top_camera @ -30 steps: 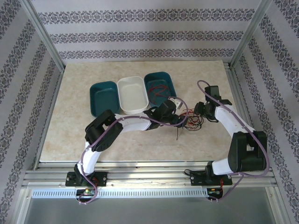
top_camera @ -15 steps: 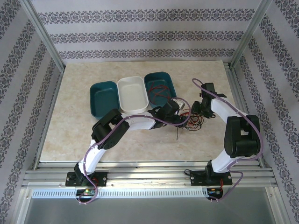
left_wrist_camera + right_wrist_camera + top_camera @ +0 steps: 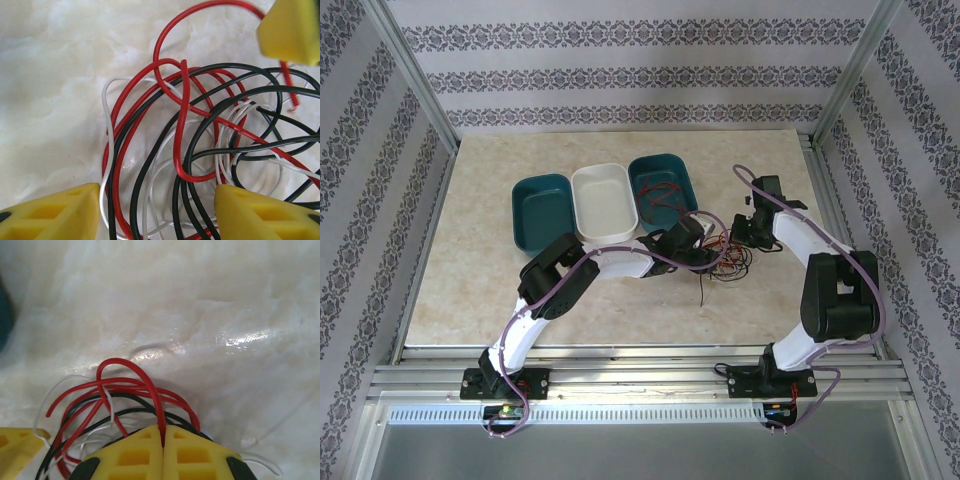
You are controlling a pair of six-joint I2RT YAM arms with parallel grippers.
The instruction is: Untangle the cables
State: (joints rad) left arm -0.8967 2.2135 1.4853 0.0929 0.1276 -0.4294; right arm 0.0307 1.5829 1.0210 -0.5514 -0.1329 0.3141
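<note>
Right hand (image 3: 163, 432) tight on red cable (image 3: 156, 402); left hand (image 3: 157, 192) wide astride cables (image 3: 182, 100).

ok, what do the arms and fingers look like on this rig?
Both match. The left arm and right arm have white links, bulky black joints and black bases. A purple cable runs loosely along each. The left fingers and right fingers are yellow wedges with rectangular moulded recesses. No markings are readable.
</note>
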